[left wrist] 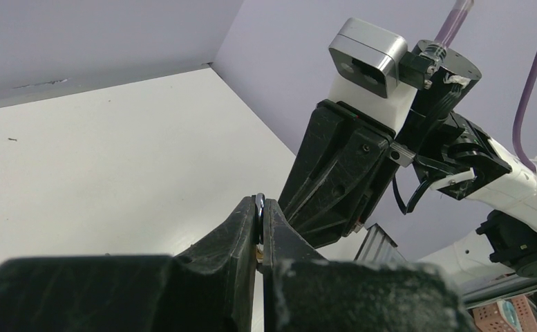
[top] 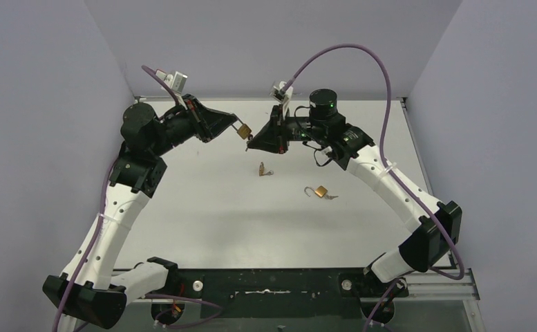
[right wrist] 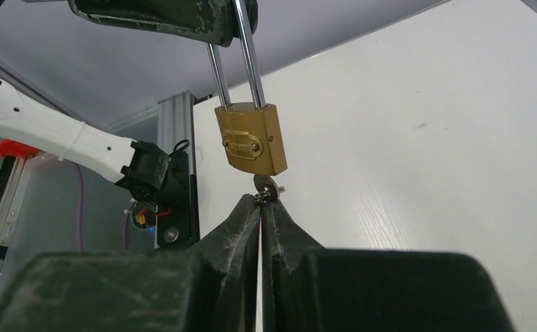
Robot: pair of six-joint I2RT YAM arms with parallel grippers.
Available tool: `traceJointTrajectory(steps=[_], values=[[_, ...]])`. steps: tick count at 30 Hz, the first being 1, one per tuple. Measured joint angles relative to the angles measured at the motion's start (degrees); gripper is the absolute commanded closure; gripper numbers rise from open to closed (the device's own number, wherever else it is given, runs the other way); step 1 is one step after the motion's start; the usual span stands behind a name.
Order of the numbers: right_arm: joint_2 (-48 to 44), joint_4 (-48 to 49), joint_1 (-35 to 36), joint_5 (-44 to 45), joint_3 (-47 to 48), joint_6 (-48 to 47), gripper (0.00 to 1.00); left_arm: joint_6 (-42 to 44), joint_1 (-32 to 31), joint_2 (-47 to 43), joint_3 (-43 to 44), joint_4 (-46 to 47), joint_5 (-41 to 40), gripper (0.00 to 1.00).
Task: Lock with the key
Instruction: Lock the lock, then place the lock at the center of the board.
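My left gripper (top: 235,124) is shut on the steel shackle (left wrist: 260,205) of a brass padlock (top: 243,130) and holds it up above the table at the back middle. In the right wrist view the padlock (right wrist: 251,140) hangs from the left fingers by its shackle. My right gripper (top: 250,143) is shut on a small key (right wrist: 267,188) whose blade is in the keyhole in the underside of the padlock body. The two grippers face each other tip to tip.
A second brass padlock (top: 319,191) with open shackle and a key beside it lies on the white table (top: 203,221) right of centre. Another small brass padlock with keys lies near the middle. Grey walls close in the back and sides.
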Motion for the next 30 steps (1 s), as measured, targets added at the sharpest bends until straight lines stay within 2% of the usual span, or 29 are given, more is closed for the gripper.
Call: traceJointTrajectory(steps=[8,15,22,26,30], values=[[-0.7,-1.2,0.2,2.0,-1.0,-1.1,1.00,1.4,1.8,-0.2,0.6,-2.9,0.0,1.00],[-5.3,-2.3,0.2,3.3,-8.8,-1.6,1.00,-0.7,7.9,-0.7,0.6,-2.2,1.0,1.00],[-6.6,-7.7,0.4,6.6,-13.2,-3.1,1.00,1.1,9.9,-2.4,0.6,-4.0,1.1,1.00],[-6.9,-11.6,1.9,11.0,-13.1,-4.5,1.00,7.1,9.2,-4.7,0.6,-11.1,-2.9,1.00],[-6.9,-14.4,5.6,15.7,-13.1,-4.9,1.00,12.9,6.2,-8.9,-3.5,-16.7,-12.4,1.00]])
